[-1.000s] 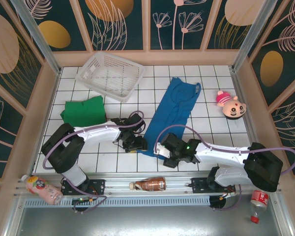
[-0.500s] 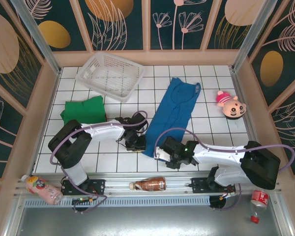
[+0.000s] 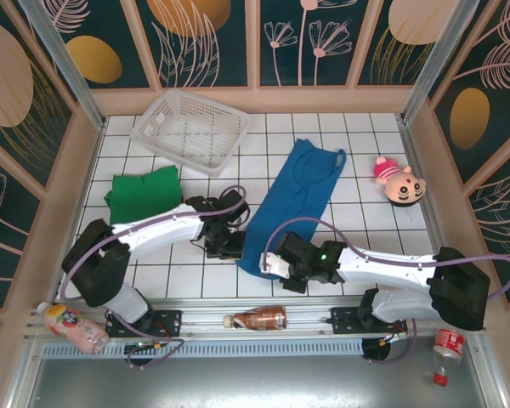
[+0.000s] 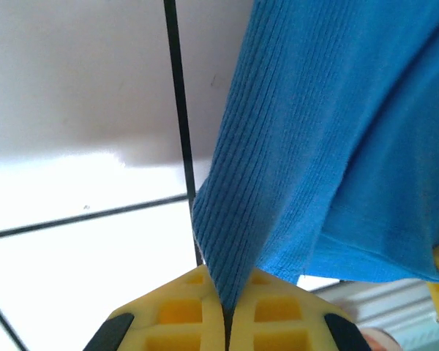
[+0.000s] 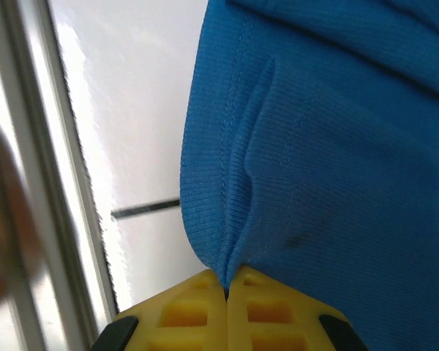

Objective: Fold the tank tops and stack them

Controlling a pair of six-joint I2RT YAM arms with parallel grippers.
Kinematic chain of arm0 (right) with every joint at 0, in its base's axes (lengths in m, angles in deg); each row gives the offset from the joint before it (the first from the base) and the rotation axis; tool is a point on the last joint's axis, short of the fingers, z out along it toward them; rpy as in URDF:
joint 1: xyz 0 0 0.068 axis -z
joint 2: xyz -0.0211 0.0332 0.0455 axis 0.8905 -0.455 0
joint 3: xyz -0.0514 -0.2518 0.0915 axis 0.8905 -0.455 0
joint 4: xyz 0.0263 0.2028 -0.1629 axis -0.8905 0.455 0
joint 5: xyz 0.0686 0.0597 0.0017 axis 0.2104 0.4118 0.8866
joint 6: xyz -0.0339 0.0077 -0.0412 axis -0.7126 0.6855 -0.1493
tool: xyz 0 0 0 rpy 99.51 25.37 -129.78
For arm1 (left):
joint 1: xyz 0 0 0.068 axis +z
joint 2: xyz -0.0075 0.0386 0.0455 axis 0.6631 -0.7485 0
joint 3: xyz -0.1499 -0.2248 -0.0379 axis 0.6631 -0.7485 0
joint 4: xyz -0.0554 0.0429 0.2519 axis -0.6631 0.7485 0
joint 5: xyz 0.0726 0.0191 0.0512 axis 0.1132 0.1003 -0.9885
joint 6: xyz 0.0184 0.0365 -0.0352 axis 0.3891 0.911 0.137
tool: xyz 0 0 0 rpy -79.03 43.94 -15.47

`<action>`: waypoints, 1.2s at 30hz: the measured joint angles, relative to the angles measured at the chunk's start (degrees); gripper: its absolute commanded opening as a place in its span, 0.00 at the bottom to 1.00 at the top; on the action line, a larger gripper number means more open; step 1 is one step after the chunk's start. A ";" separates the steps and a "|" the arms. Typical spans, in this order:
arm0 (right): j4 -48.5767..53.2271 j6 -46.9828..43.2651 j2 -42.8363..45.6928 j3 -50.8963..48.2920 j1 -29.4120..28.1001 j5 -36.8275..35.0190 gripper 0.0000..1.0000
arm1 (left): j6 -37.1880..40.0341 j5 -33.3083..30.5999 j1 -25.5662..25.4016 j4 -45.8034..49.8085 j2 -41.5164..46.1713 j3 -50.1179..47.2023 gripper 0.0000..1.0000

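- Spreading under everything is a white tiled table with black grid lines, walled by wooden rails and leaf-patterned panels.
- A blue ribbed cloth tank top lies lengthwise near the middle of the table. Its straps point to the far side and its hem is toward the arms, slanting a little to the left.
- A white plastic lattice basket sits tilted at the far left, well apart from the blue top.
- A bright green cloth tank top rests as a folded bundle at the left, just in front of the basket.
- The left gripper is at the hem's left corner. In the left wrist view its yellow fingers are pressed together on a fold of the blue cloth.
- The right gripper is at the hem's right side. In the right wrist view its jaws are likewise clamped on a pinch of the stitched blue edge.
- A pink plush toy with a round face lies to the right of the blue top, not touching it.
- A brown plastic bottle lies on the near metal rail between the arm bases.
- A pink-labelled bottle lies at the near left.
- A red-capped bottle lies at the near right.
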 measured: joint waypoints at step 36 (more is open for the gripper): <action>-3.78 -10.56 -11.32 15.34 41.90 7.28 0.01 | 14.23 -3.67 9.25 10.73 -47.47 71.17 0.12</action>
